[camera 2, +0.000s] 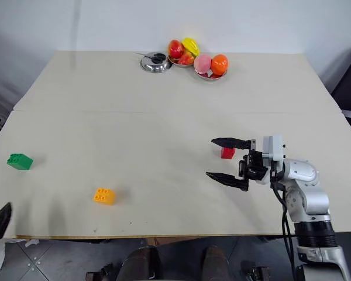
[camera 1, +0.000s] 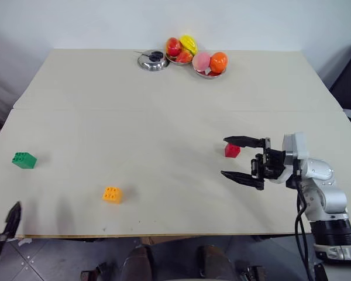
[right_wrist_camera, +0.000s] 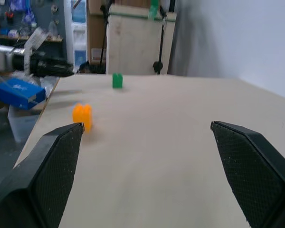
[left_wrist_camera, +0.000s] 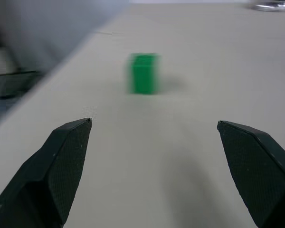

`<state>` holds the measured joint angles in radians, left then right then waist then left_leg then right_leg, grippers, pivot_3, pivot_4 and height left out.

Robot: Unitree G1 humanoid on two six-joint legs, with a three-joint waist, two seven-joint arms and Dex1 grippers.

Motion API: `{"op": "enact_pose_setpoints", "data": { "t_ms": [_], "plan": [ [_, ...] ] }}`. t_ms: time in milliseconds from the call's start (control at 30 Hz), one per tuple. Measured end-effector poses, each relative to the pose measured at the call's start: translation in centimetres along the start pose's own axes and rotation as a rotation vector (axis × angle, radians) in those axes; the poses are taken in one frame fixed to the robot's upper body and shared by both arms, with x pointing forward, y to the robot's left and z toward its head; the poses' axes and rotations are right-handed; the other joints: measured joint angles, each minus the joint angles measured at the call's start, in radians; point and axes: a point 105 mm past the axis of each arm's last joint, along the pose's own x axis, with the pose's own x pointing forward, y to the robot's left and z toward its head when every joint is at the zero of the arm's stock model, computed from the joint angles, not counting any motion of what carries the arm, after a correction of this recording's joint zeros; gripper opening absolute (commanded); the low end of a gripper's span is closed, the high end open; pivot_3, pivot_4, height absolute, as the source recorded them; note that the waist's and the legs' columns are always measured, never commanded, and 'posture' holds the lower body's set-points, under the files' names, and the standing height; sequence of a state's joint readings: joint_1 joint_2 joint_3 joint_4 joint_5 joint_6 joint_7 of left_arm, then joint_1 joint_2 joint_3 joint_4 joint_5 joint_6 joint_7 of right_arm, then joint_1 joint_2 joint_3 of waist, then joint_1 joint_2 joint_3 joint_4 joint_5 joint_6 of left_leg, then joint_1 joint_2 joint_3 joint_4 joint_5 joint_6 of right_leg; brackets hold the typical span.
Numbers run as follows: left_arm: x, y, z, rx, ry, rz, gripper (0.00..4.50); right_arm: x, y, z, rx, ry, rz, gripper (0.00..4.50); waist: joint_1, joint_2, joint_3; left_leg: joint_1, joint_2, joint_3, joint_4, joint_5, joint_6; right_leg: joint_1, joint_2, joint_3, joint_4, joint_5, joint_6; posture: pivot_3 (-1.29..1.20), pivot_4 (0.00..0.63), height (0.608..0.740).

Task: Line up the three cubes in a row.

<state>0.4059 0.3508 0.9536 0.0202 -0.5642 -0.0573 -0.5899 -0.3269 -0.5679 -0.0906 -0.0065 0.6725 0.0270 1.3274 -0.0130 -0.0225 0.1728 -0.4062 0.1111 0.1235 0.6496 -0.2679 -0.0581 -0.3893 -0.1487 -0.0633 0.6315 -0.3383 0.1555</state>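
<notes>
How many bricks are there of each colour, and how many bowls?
green brick: 1
orange-yellow brick: 1
red brick: 1
steel bowls: 3, two of them with fruit
Total: 3 bricks and 3 bowls, 6 things on the table, not counting the fruit.

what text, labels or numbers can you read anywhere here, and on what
No text can be read in any view.
The green brick, orange-yellow brick and red brick show studs but no lettering.
The blue box beyond the table edge: any print is too blurred to read.
</notes>
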Motion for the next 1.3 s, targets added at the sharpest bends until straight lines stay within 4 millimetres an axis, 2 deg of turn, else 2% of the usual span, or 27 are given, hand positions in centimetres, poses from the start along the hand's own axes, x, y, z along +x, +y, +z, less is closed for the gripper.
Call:
{"op": "enact_pose_setpoints", "data": {
  "t_ms": [133,200,267,433,533,633,900,1033,1233,1267,1300],
  "plan": [
    [-0.2,1.0,0.1,-0.016,-0.026,0.07,4.5,-0.2,0.2,-0.2,0.003,0.003,-0.001,4.46,0.008,-0.002,-0.002,0.0,0.0,0.0,0.0,-0.001,0.001,0.0,0.0,0.0,0.0,0.0,0.0,0.0,0.15,0.74],
    [0.1,0.9,-0.1,-0.025,-0.026,0.07,4.5,-0.4,0.5,-0.5,0.015,0.011,0.007,4.46,0.009,-0.002,-0.002,0.0,0.0,0.0,0.0,-0.001,0.001,0.0,0.0,0.0,0.0,0.0,0.0,0.0,0.15,0.74],
    [1.8,0.3,0.1,-0.038,-0.04,0.042,4.5,-0.5,0.5,-0.7,0.019,0.02,0.015,4.46,0.014,-0.003,-0.002,0.0,0.0,-0.001,0.0,-0.001,0.001,0.0,0.0,-0.001,0.001,0.0,0.0,0.0,0.15,0.74],
    [7.5,-1.0,2.8,-0.006,-0.065,-0.061,4.5,-0.4,0.7,-0.8,0.015,0.029,0.041,4.46,0.011,-0.006,-0.004,0.0,0.0,-0.001,-0.001,0.0,0.001,-0.001,0.0,-0.002,0.004,0.0,-0.002,0.0,0.15,0.74],
    [10.0,-2.0,2.7,0.0,0.001,-0.106,4.5,-0.3,0.8,-0.8,0.017,0.035,0.053,4.46,0.006,-0.005,-0.005,0.0,0.001,0.001,-0.002,0.001,-0.003,-0.003,0.0,-0.002,0.005,0.0,-0.002,0.0,0.15,0.74],
    [11.4,-2.5,1.8,-0.002,0.075,-0.122,4.5,-0.1,0.8,-0.9,0.02,0.042,0.059,4.46,0.0,-0.005,-0.005,0.0,0.001,0.002,-0.002,0.001,-0.004,-0.003,0.0,-0.002,0.005,-0.001,-0.003,0.0,0.15,0.74],
    [13.4,-1.6,0.9,-0.023,0.135,-0.07,4.5,0.4,1.0,-0.9,0.015,0.062,0.048,4.46,0.0,-0.005,-0.005,0.001,0.002,0.003,-0.002,0.001,-0.004,-0.004,0.0,-0.002,0.005,-0.001,-0.003,0.0,0.15,0.74],
    [14.1,-2.2,0.3,-0.031,0.153,-0.104,3.65,0.2,1.1,-1.2,0.026,0.076,0.032,4.5,0.007,-0.005,-0.005,0.001,0.002,0.003,-0.002,0.001,-0.004,-0.004,0.0,-0.002,0.005,-0.001,-0.003,0.0,0.15,0.74],
    [14.6,-3.0,-0.5,-0.07,0.182,-0.174,1.67,-0.1,1.8,-1.6,0.03,0.086,0.016,4.5,0.01,-0.006,-0.005,0.001,0.002,0.003,-0.002,0.001,-0.004,-0.004,0.0,-0.002,0.005,-0.001,-0.003,0.0,0.15,0.74],
    [14.8,-3.1,-0.4,-0.072,0.178,-0.183,1.46,-0.2,1.8,-1.7,0.032,0.087,0.011,4.5,0.01,-0.006,-0.005,0.001,0.002,0.003,-0.002,0.001,-0.004,-0.004,0.0,-0.003,0.005,-0.001,-0.003,0.0,0.15,0.74],
    [14.8,-3.2,-0.2,-0.07,0.171,-0.191,1.47,-0.3,1.8,-1.8,0.033,0.089,0.007,4.5,0.01,-0.006,-0.005,0.001,0.002,0.003,-0.002,0.001,-0.004,-0.004,0.0,-0.003,0.005,-0.001,-0.003,0.0,0.15,0.74]
  ]
}}
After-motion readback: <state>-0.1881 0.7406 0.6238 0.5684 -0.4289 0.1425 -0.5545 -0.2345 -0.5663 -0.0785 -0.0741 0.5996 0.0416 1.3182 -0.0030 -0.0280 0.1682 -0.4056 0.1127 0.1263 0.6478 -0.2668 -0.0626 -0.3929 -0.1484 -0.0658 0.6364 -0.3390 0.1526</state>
